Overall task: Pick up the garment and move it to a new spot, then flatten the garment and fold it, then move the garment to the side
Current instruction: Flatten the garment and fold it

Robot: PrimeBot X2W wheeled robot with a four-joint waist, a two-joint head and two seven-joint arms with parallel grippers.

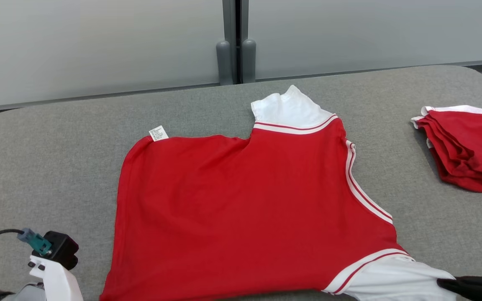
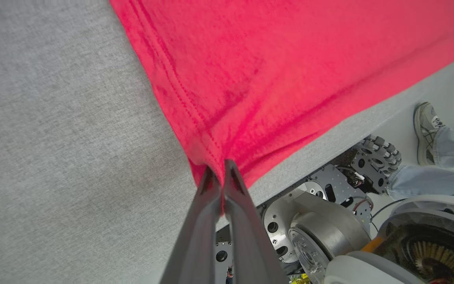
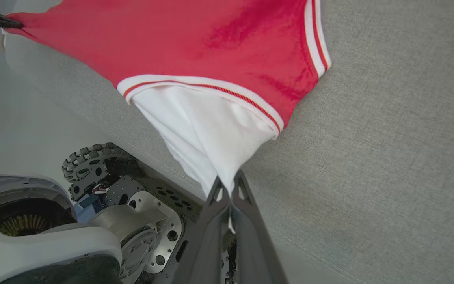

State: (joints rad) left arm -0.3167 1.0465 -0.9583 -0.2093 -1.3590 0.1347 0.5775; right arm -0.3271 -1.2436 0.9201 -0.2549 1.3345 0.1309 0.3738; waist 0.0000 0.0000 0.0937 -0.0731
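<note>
The red shirt (image 1: 241, 209) lies spread mid-table, its near edge at six o'clock, left gripper (image 2: 221, 173) clamped on the hem corner, right gripper (image 3: 229, 187) on the white sleeve (image 3: 207, 130): flattening seems underway, with folding and setting aside not yet done.

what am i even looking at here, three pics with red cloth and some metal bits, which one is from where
It is a wheeled robot with two arms, folding clothes. The top picture looks down from its head at a grey padded table with a red and white garment spread on it and a folded red garment at the right. The other two come from cameras on its wrists. The left gripper is shut on the garment's red corner; the right gripper is shut on a white sleeve. The metal parts are the robot's base.
</note>
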